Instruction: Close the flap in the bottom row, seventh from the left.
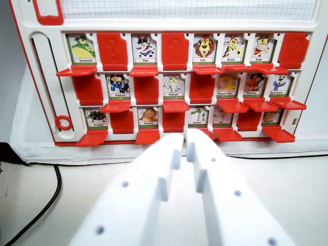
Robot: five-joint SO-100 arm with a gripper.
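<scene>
The red plastic flap in the bottom row, seventh from the left (249,121), on the white-and-red picture board (46,77), already seems raised. It stands upright, plain face to the camera, long axis vertical, while its neighbours lie flat. The white fingers (185,141) are nearly together and empty, probably for poking, and sit left of it.

Prob. hobby/lab bench: white tabletop (287,205), black cable (48,205), kids' flap game board (174,31).
</scene>
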